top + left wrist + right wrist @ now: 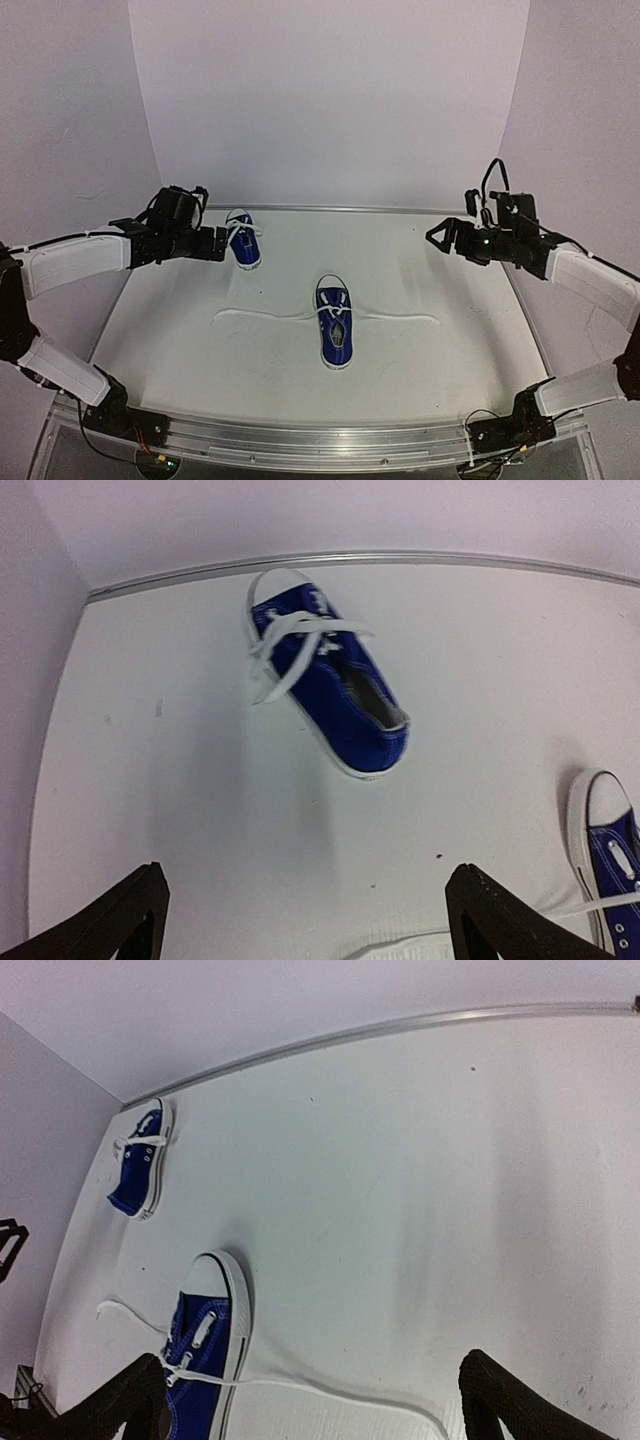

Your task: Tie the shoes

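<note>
The white bench [450, 290] holds the far shoe [243, 238] and the middle shoe [336, 328], its laces [400, 318] spread flat, untied. Left fingers [128, 920] and right fingers [505, 1405] hang wide open, empty. Next, I think each must grab a lace end

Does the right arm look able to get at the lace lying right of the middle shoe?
Probably yes. The right gripper is open and empty, and the lace lies flat on the bare table beside the middle shoe, nothing covering it.
</note>
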`<state>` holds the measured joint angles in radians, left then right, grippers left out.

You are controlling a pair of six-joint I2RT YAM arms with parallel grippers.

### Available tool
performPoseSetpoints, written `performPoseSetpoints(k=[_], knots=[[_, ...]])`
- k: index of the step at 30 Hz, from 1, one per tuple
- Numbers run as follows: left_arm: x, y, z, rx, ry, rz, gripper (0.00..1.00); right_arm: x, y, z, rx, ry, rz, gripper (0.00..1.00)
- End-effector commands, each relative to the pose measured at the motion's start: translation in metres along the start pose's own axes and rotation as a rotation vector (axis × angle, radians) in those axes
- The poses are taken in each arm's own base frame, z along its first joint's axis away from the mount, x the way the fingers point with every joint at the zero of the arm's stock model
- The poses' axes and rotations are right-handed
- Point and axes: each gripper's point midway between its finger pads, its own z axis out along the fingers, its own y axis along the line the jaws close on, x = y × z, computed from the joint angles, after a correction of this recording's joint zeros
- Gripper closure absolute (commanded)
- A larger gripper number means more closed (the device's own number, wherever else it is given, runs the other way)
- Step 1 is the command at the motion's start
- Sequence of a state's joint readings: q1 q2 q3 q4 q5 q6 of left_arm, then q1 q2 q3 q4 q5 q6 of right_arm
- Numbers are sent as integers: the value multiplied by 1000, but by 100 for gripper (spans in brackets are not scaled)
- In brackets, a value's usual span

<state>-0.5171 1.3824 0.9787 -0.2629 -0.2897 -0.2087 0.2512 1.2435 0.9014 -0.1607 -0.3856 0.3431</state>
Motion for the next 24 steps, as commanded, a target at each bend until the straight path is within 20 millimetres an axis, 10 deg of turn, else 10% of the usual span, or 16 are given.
performPoseSetpoints(k=[1, 10, 19, 24], knots=[[-5, -80, 2, 416, -23, 159, 0, -32, 38, 5, -186, -50, -19, 2], [76, -190, 25, 799, 47, 603, 0, -45, 72, -1, -387, -105, -28, 2], [116, -226, 48, 979, 32, 836, 16, -31, 64, -4, -361, -93, -19, 2], [118, -235, 55, 1019, 2, 879, 41, -22, 66, -2, -389, -60, -15, 2]])
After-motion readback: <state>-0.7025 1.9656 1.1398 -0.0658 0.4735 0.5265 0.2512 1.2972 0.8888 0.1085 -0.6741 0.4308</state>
